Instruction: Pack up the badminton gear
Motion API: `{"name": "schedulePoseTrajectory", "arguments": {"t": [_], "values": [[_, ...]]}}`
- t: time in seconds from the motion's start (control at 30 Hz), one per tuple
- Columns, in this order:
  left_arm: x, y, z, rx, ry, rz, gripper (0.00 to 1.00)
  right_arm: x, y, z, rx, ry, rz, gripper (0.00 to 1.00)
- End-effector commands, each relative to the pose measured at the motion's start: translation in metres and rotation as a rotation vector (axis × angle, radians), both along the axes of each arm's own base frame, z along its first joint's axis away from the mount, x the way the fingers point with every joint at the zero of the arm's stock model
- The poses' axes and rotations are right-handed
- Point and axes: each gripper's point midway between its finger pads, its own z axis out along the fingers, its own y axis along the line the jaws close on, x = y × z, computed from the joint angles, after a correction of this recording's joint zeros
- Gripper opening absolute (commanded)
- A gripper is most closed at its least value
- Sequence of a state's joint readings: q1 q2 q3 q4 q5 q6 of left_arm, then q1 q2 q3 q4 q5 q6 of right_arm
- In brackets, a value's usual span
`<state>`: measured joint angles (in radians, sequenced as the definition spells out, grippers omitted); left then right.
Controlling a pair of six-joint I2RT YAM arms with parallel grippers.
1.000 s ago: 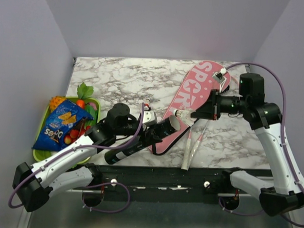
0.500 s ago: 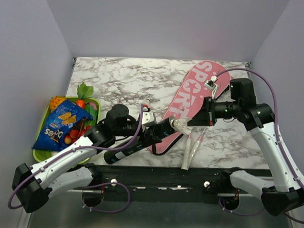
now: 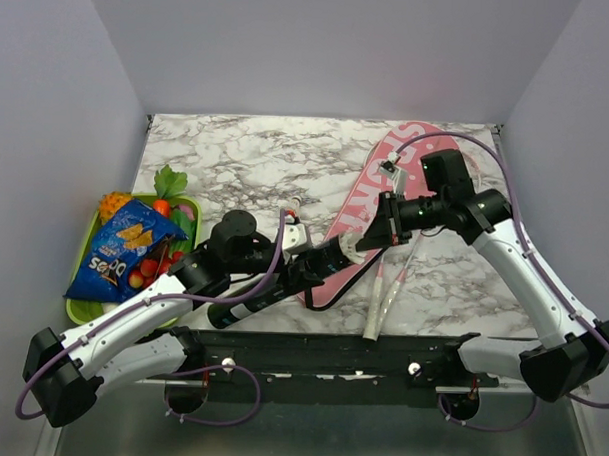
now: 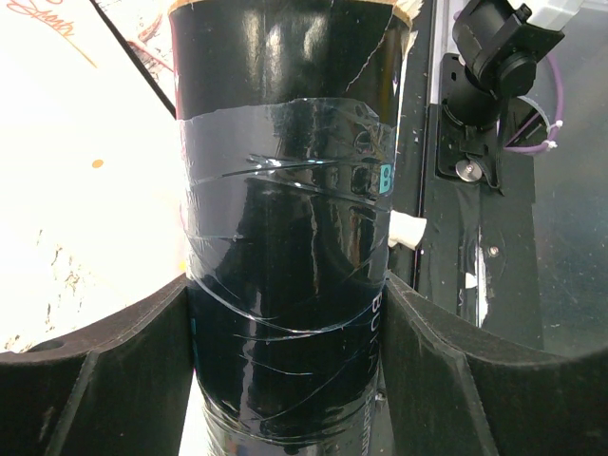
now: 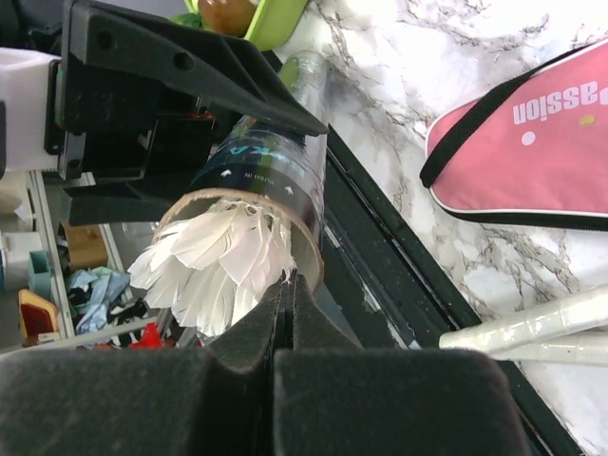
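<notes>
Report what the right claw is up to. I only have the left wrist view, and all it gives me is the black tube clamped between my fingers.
Observer: The right claw is shut on a white feather shuttlecock, right at the black tube's open mouth.
Operator: Say whether it is inside.
Observer: Partly, by the right wrist view: the feathers sit within the tube's rim and spill over one side.
Operator: Give me what lies under the mouth.
Observer: In the top view, the mouth sits over the near part of the pink bag; two rackets lie just right of it.
</notes>
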<state>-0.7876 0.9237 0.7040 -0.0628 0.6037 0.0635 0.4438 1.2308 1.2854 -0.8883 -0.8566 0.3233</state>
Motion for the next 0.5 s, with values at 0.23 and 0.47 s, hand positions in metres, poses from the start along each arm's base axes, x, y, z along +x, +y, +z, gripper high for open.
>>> {"name": "schedulePoseTrajectory", "arguments": {"t": [0.23, 0.47], "values": [[0.001, -0.005, 0.006, -0.033, -0.016, -0.008, 0.0, 0.012, 0.026, -0.014, -0.078, 0.011, -0.031, 0.01], [0.007, -0.011, 0.011, -0.042, -0.031, -0.001, 0.0, 0.003, 0.046, -0.021, -0.099, 0.032, 0.027, 0.01]]}}
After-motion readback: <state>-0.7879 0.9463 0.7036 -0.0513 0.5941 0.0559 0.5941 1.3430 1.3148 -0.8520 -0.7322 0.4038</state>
